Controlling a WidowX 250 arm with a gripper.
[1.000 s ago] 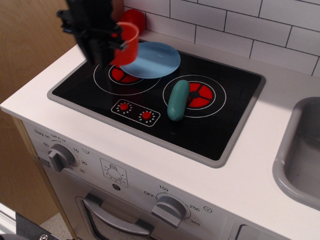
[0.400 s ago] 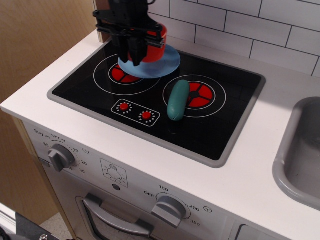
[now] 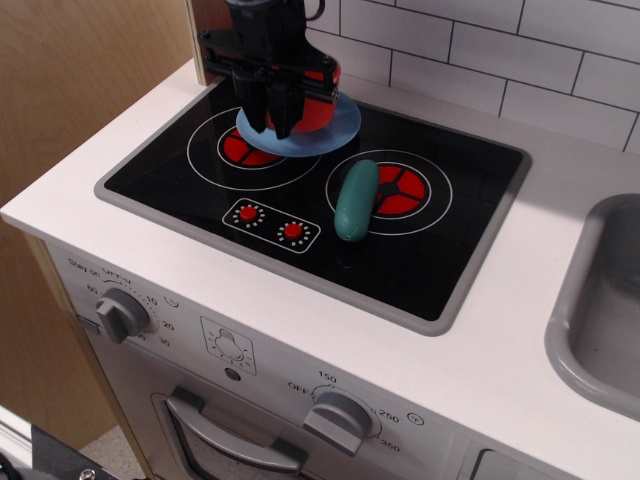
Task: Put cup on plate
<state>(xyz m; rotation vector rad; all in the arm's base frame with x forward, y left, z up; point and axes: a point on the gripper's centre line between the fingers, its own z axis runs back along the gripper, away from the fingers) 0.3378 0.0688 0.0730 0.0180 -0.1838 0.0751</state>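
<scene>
The white counter point(image 3: 300, 300) fills most of the view, with a grey sink point(image 3: 600, 310) at its right edge and a tiled wall point(image 3: 480, 50) behind. Set into it is the black hob point(image 3: 440, 240), printed with two red-and-white burners, the left one point(image 3: 225, 160) partly covered and the right one point(image 3: 405, 195) partly covered too. Below, the oven front carries two grey knobs point(image 3: 120, 315) and a handle point(image 3: 230, 435). My arm comes down over the back left of the hob. The plate point(image 3: 340, 130) lies flat across the back of the left burner. My gripper point(image 3: 278, 110) is over it, fingers point(image 3: 285, 105) pinching the cup point(image 3: 318, 100), which sits low on the plate. A teal pickle-shaped thing point(image 3: 355, 200) lies on the left part of the right burner, close to the plate.
</scene>
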